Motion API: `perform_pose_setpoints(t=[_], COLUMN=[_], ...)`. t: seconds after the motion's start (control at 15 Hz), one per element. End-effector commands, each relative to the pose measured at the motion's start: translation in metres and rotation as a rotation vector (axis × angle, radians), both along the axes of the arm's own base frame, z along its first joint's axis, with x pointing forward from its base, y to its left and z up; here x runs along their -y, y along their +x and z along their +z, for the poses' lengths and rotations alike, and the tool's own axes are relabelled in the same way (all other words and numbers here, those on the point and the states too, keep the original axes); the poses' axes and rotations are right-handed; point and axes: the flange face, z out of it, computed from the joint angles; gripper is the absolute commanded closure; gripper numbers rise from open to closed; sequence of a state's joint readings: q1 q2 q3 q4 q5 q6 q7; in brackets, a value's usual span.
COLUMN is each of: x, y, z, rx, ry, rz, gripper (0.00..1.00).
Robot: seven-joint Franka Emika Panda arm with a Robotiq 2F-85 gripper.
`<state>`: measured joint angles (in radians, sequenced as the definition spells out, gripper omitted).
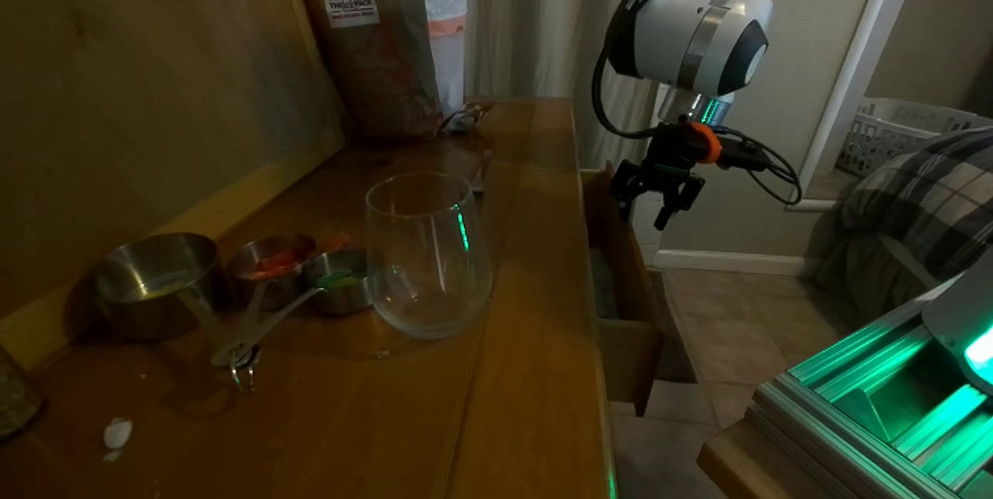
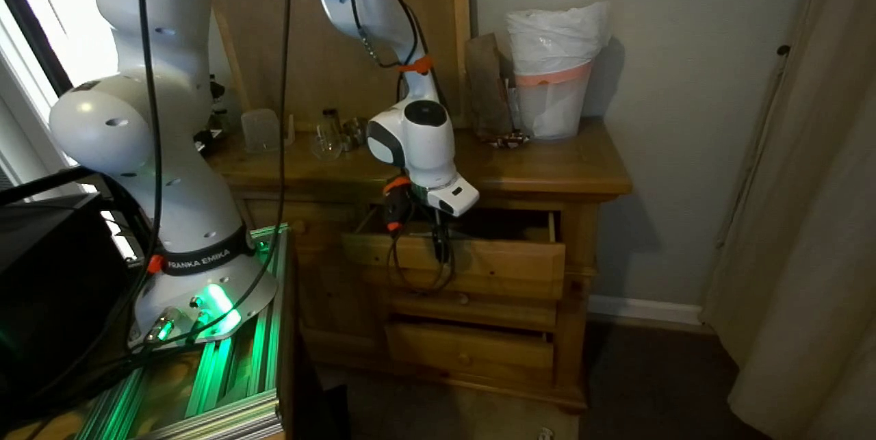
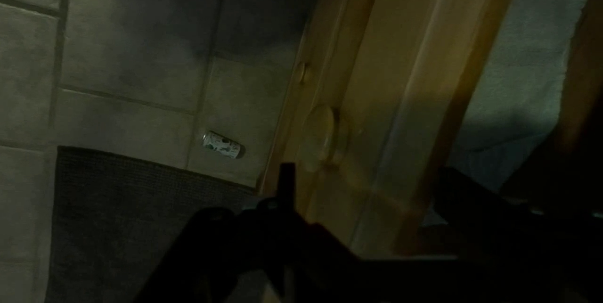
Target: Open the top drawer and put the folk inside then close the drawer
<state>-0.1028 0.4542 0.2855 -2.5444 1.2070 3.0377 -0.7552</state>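
The top drawer [image 2: 506,265] of the brown dresser stands pulled open; it also shows in an exterior view [image 1: 632,351] and in the wrist view [image 3: 405,81]. A pale cloth or paper [image 3: 523,62] lies inside it. My gripper [image 1: 642,220] is open and empty at the drawer's front panel. In the wrist view its dark fingers [image 3: 365,171] stand apart, one on the outer side of the panel and one on the inner side. I cannot tell whether they touch it. A slim shiny piece, perhaps the fork [image 1: 481,173], lies on the dresser top behind the glass.
A stemless glass [image 1: 427,274] and metal measuring cups [image 1: 159,289] stand on the dresser top. A paper bag [image 1: 380,57] and a white-lined bin [image 2: 558,77] stand at its far end. A lower drawer [image 2: 472,351] is partly open. A can [image 3: 221,145] lies on the floor.
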Motion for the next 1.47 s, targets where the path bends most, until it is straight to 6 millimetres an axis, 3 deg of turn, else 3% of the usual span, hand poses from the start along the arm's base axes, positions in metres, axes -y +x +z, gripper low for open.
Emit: perform_pose_setpoints(t=[0.0, 0.33, 0.4, 0.53, 1.07, 1.4], x=[0.000, 0.010, 0.013, 0.014, 0.010, -0.019], y=[0.005, 0.002, 0.003, 0.007, 0.012, 0.024], z=[-0.013, -0.017, -0.017, -0.014, 0.023, 0.040], rx=[0.011, 0.006, 0.009, 0.025, 0.106, 0.152], ry=[-0.013, -0.047, -0.054, -0.040, -0.059, -0.042], rz=[-0.010, -0.032, -0.036, -0.039, -0.028, 0.005], gripper=[0.55, 0.90, 0.48, 0.52, 0.01, 0.00])
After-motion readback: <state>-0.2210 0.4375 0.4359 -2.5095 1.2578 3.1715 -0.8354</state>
